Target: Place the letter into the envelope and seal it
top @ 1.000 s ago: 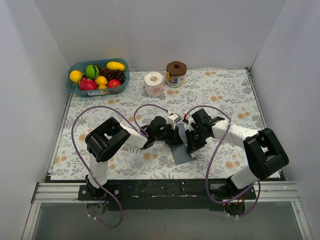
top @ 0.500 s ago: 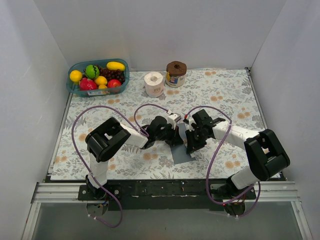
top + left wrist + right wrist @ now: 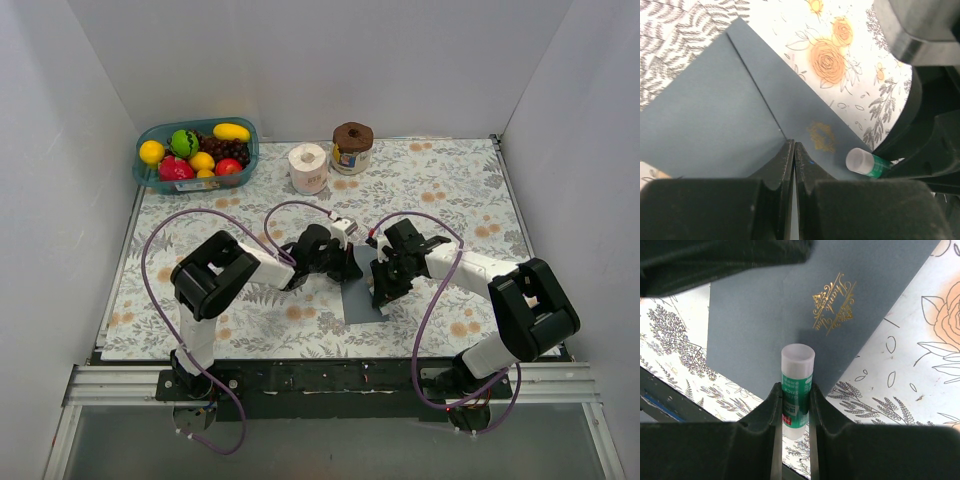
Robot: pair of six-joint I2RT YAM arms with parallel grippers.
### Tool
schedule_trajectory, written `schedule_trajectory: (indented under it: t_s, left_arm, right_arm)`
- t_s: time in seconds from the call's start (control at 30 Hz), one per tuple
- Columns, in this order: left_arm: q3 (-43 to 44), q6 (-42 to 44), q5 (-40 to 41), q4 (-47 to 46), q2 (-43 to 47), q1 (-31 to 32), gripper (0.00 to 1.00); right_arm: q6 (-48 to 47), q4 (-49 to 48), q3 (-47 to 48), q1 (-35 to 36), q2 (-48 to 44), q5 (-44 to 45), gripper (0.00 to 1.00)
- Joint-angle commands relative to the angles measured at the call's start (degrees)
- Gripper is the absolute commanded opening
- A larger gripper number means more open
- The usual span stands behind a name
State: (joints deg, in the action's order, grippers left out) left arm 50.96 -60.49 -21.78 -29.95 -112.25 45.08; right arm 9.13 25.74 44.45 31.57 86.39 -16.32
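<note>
The dark grey envelope (image 3: 362,300) lies flat on the floral table between the two arms. It fills the left wrist view (image 3: 715,115) and the right wrist view (image 3: 760,305), with a gold print on it. My left gripper (image 3: 351,267) is shut, with its tips (image 3: 794,148) down on the envelope at a fold line. My right gripper (image 3: 381,289) is shut on a green glue stick (image 3: 798,365) with a white cap, held over the envelope's edge near the gold print. The glue stick also shows in the left wrist view (image 3: 866,163). The cream-tan letter is out of view.
A blue basket (image 3: 150,176) of toy fruit stands at the back left. A toilet roll (image 3: 308,167) and a jar with a brown lid (image 3: 352,147) stand at the back middle. White walls close in the table on three sides.
My left gripper has shifted slightly back over the envelope. The envelope's far part now lies flatter. The right arm has hardly moved.
</note>
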Motion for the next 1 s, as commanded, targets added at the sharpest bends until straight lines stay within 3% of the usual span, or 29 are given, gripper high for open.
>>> schedule_trajectory:
  t_s: [0.0,0.57,0.83,0.87,0.9,0.93,0.97]
  left_arm:
    - [1.3,2.1,3.1,3.9,-1.4,-1.3,0.00]
    - [-13.5,-4.2,6.3,-1.8,4.4,-1.4,0.00]
    - [-13.5,-4.9,7.4,-1.7,8.8,-1.4,0.00]
    - [-13.0,-4.4,8.0,-0.7,9.5,-1.4,0.07]
    - [-11.8,-4.3,8.8,-0.2,11.0,-1.4,0.23]
    - [-11.2,-4.0,10.5,0.4,11.7,-1.4,0.51]
    - [-10.8,-3.5,11.2,1.0,12.4,-1.4,0.54]
  right_arm:
    - [-0.8,0.4,-2.7,0.5,2.0,3.3,0.01]
    - [-1.4,1.7,-1.5,0.5,2.1,6.1,0.01]
    - [-1.7,1.4,-1.6,0.4,2.5,6.1,0.01]
    - [-1.7,1.5,-1.6,0.5,2.5,6.2,0.01]
    - [-1.7,1.5,-1.6,0.5,2.5,6.2,0.01]
    - [-1.7,1.7,-1.6,0.5,2.5,6.3,0.01]
    - [-1.7,1.6,-1.6,0.5,2.5,6.3,0.01]
